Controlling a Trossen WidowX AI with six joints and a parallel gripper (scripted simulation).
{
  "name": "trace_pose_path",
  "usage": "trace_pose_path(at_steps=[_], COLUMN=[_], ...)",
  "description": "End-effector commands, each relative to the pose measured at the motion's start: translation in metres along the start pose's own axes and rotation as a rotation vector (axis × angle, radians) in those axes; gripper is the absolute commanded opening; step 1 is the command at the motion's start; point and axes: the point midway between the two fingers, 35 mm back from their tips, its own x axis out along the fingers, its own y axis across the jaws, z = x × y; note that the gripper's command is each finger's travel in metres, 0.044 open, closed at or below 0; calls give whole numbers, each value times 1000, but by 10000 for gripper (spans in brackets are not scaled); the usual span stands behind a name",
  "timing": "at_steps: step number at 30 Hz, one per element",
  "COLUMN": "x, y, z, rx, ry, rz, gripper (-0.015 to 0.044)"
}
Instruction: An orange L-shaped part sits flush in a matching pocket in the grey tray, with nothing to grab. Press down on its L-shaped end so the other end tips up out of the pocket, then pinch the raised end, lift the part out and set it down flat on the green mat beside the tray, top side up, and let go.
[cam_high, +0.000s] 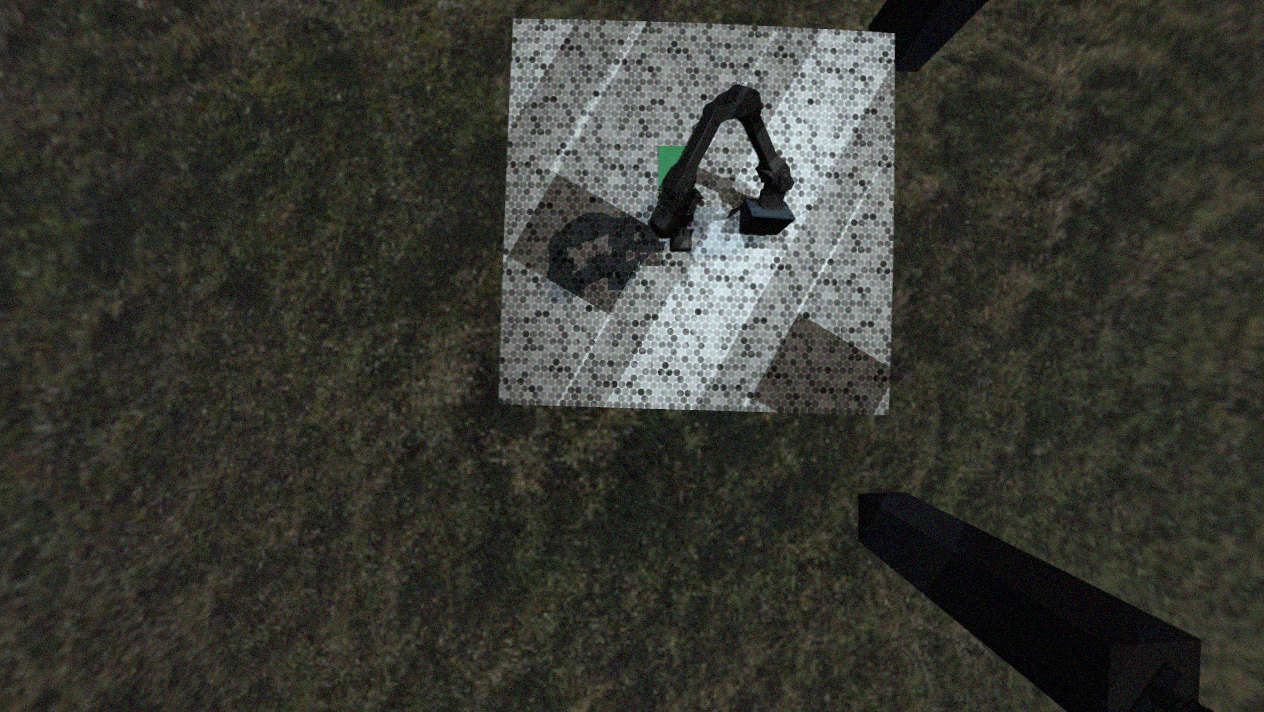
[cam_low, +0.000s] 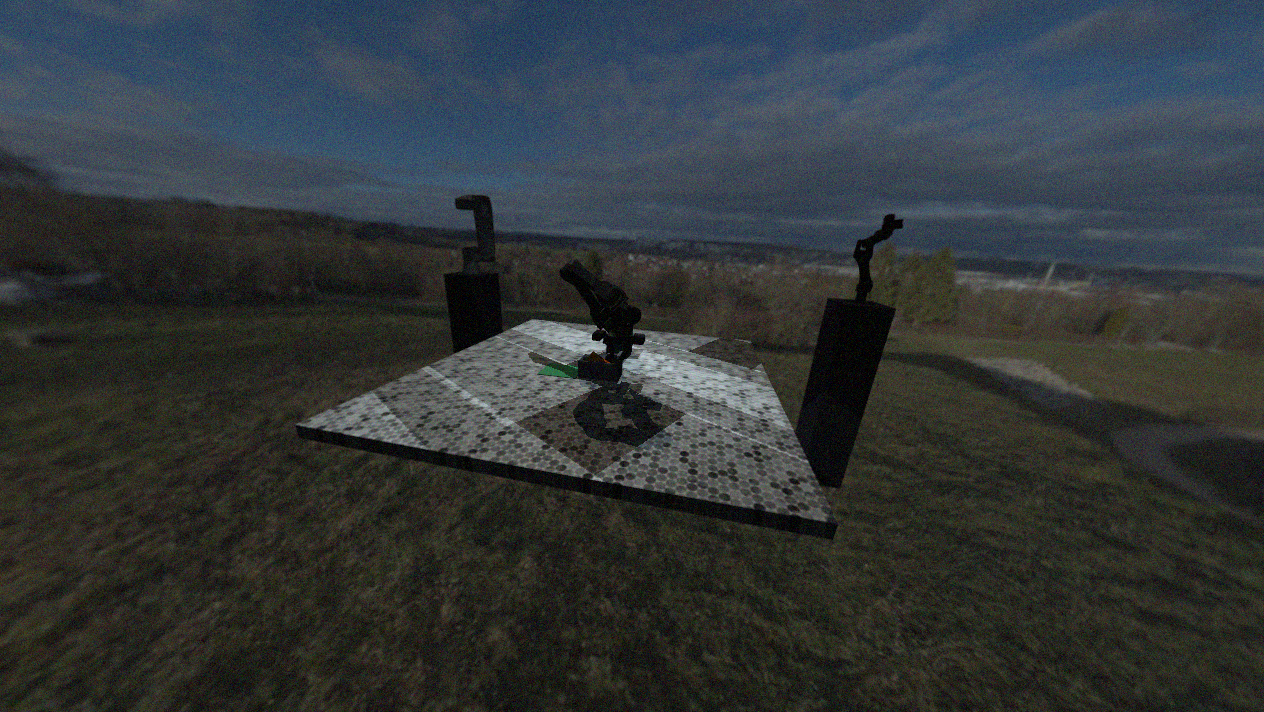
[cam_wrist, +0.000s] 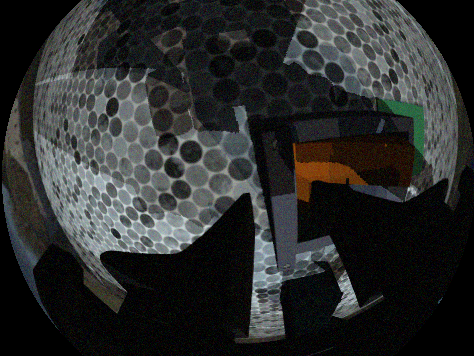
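Observation:
The orange L-shaped part (cam_wrist: 326, 170) (cam_low: 599, 358) lies in the pocket of the grey tray (cam_wrist: 284, 161) (cam_low: 601, 371). Its left portion looks brighter than its right; I cannot tell whether one end is raised. The green mat (cam_wrist: 404, 116) (cam_high: 668, 163) (cam_low: 555, 371) lies just beyond the tray. My gripper (cam_wrist: 281, 194) (cam_high: 681, 235) (cam_low: 612, 352) hangs low over the tray with its fingers partly apart and nothing between them. The right finger covers the near edge of the part, and the left finger stands outside the tray over the table. In the overhead view the arm hides the tray.
The tiled table (cam_high: 574, 353) (cam_low: 459, 415) stands on dark grass. The arm's base (cam_high: 765, 216) is right of the tray. Dark posts with small robot arms on top stand off the table's edges (cam_low: 473, 309) (cam_low: 844, 389) (cam_high: 1017, 601). The arm's shadow (cam_high: 601, 252) falls to the left.

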Motion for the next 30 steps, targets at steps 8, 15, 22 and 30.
trace_pose_path(at_steps=[8,15,22,30], x=[20,32,37,37], y=[-2,-2,-2,-2], z=[-1,-2,-2,-2], rx=[-7,-6,-6,-6], ry=[6,6,6,6], rz=[-7,-8,-8,-8], gripper=[180,180,180,180])
